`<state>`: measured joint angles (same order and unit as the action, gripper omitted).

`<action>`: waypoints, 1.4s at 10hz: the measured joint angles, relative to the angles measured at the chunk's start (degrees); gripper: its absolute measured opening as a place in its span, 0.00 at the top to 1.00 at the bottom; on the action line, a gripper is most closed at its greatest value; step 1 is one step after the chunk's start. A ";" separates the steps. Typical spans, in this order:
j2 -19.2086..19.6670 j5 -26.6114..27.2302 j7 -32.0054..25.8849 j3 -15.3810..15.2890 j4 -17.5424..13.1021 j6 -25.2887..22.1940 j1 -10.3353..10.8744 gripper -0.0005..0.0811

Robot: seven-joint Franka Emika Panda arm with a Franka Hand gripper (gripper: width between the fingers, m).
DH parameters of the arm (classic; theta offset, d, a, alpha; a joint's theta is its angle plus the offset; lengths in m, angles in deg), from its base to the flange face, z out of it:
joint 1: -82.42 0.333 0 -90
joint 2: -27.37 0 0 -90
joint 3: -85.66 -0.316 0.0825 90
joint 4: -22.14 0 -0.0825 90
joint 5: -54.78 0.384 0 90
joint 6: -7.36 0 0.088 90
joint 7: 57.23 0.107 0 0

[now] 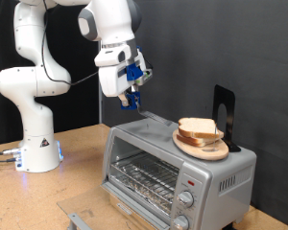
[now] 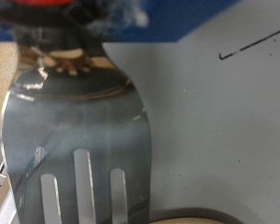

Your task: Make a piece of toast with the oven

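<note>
The silver oven (image 1: 173,168) stands at the exterior view's lower right, its wire rack (image 1: 144,177) showing through the front. Its glass door seems folded down, with the handle (image 1: 82,218) near the bottom edge. Bread (image 1: 200,130) lies on a round wooden plate (image 1: 204,149) on the oven's roof; I can pick out two stacked slices in it. My gripper (image 1: 132,88) hangs above the roof's left end, shut on the handle of a slotted metal spatula (image 2: 79,140). The blade (image 1: 152,116) slants down toward the roof and the plate rim (image 2: 196,217).
A black stand (image 1: 224,115) rises behind the plate on the oven. The arm's white base (image 1: 36,144) sits at the exterior view's left on the wooden table (image 1: 77,182). Two round knobs (image 1: 185,203) are on the oven's front right.
</note>
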<state>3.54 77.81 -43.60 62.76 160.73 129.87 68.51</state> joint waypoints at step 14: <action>3.10 2.98 1.81 -1.14 -3.00 0.18 0.11 0.42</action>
<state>6.64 80.80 -41.79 61.62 157.73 130.06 68.62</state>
